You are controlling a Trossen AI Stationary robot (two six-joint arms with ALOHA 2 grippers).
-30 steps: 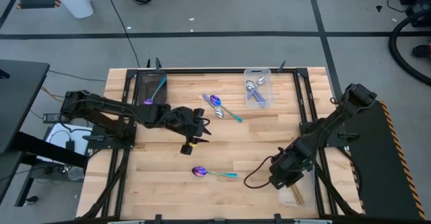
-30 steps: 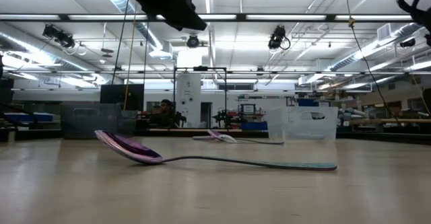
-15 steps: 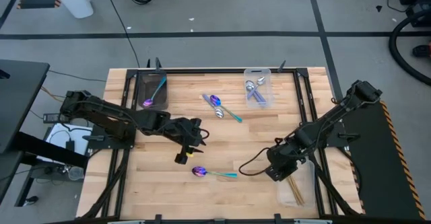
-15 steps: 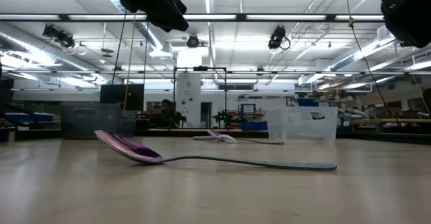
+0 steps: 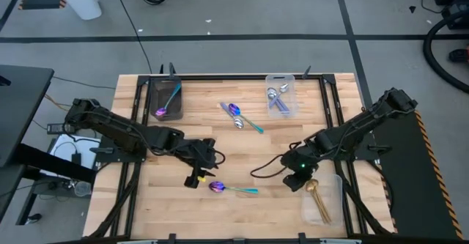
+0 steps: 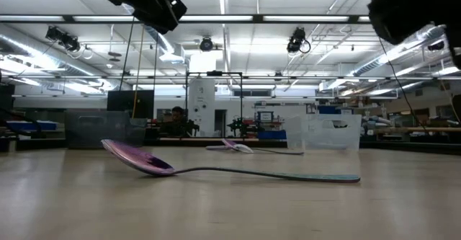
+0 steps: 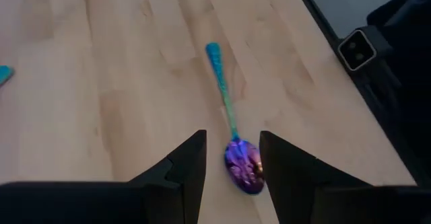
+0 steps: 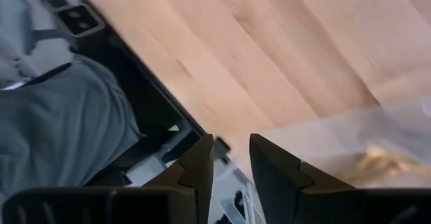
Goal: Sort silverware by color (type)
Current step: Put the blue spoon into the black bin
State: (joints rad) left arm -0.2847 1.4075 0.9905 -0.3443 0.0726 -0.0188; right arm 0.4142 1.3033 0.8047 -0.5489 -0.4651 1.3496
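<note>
A purple-bowled spoon with a teal handle [image 5: 231, 189] lies flat on the wood near the table's front edge; it also shows in the low view [image 6: 216, 170]. My left gripper [image 5: 195, 179] hangs open above and just left of its bowl [image 7: 244, 167], touching nothing. My right gripper [image 5: 292, 183] hangs open beside the near-right clear bin [image 5: 330, 204], which holds gold spoons [image 5: 315, 196]. A purple spoon and a silver one [image 5: 240, 118] lie at the table's middle.
A dark tray [image 5: 155, 91] at the far left holds one purple, teal-handled spoon. A clear bin [image 5: 270, 80] at the far right holds silver spoons with lavender handles. Bare wood lies between the two arms. Black frame rails run along the table's edges.
My left gripper has swung from the table's middle toward the near edge and now hangs by the purple spoon's bowl. My right gripper has risen and rolled, shifting slightly to hang just beside the near-right bin; the gold spoons there now show. No spoon has moved.
</note>
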